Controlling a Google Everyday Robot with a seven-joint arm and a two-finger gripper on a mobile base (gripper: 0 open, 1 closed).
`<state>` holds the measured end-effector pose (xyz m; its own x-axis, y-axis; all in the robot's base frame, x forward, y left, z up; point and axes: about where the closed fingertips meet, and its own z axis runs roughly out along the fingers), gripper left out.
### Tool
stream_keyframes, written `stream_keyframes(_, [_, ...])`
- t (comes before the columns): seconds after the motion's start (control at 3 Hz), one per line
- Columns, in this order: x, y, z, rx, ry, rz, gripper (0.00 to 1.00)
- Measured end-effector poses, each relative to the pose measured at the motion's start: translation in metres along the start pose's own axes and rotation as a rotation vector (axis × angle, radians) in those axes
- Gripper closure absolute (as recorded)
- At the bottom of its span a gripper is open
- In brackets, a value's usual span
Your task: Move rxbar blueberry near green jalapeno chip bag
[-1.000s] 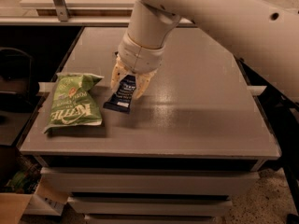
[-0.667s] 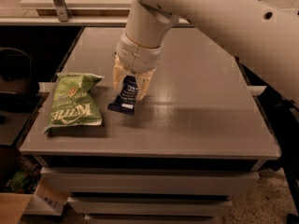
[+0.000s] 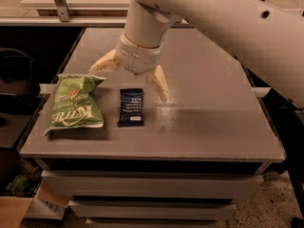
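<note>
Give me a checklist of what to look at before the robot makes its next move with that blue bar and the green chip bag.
1. The gripper is open and holding nothing: ok.
2. The rxbar blueberry lies flat on the table, free of the gripper: ok.
3. The bar sits right beside the green jalapeno chip bag, with a narrow gap and no touching: ok.
4. Both items are fully on the table, though the bag is close to the left edge: ok.
5. The gripper hangs just behind the bar; its height above the bar for a clean retreat: cannot tell.
</note>
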<state>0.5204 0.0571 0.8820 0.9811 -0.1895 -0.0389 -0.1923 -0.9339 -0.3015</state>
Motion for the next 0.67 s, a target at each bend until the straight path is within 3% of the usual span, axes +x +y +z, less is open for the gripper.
stream_keyframes(0.67, [0.0016,-0.006,-0.0016,-0.015,0.0,0.023,0.0])
